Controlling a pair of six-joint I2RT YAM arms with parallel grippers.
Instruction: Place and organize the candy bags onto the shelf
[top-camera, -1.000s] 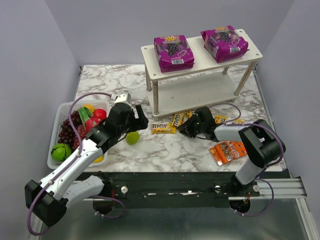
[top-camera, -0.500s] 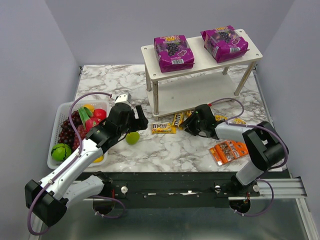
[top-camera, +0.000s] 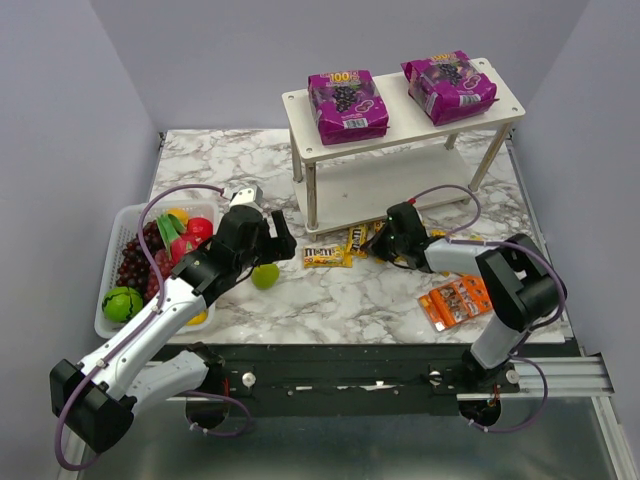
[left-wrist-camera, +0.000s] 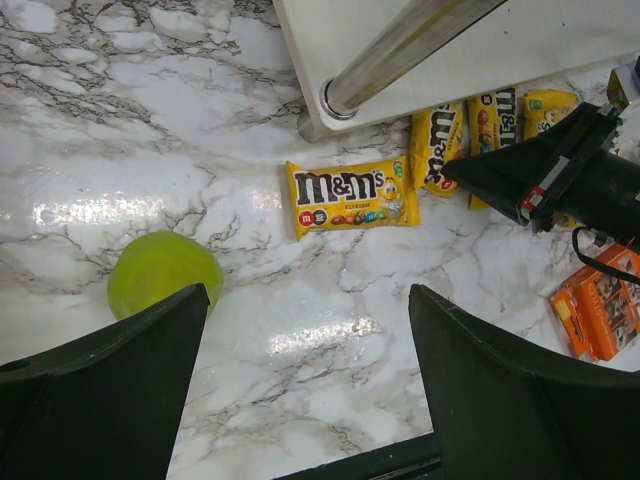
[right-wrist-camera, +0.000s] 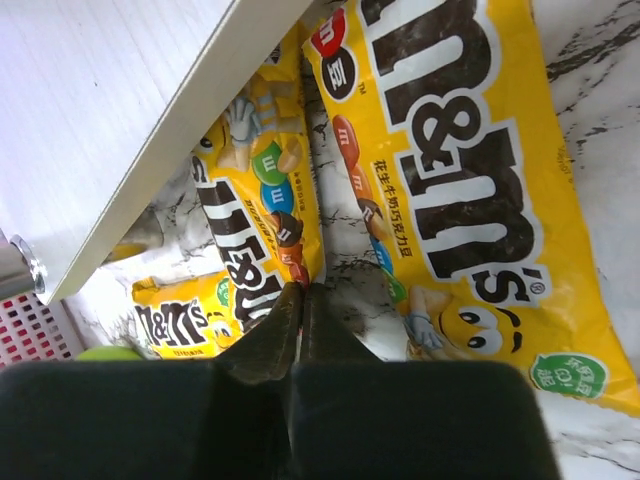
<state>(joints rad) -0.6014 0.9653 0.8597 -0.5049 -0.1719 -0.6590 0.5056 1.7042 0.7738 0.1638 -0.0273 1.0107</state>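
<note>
Touching shut right tool (right-wrist-camera: 300, 300) to edge of yellow packet (right-wrist-camera: 255, 215) by shelf (right-wrist-camera: 110, 100); holding left tool (left-wrist-camera: 308, 295) wide over table (left-wrist-camera: 100, 100)

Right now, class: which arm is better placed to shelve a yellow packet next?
Right: the right gripper is pinched shut at a yellow packet by the shelf; the left gripper hangs open farther away.

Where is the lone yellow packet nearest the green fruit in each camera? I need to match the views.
Top external: lone yellow packet lies left of centre, just in front of the shelf leg.
Left wrist: lone yellow packet near centre frame, below the same shelf leg.
Right wrist: lone yellow packet lower left, only partly seen.
Shared landmark: that front-left shelf leg, at this view's left edge.
</note>
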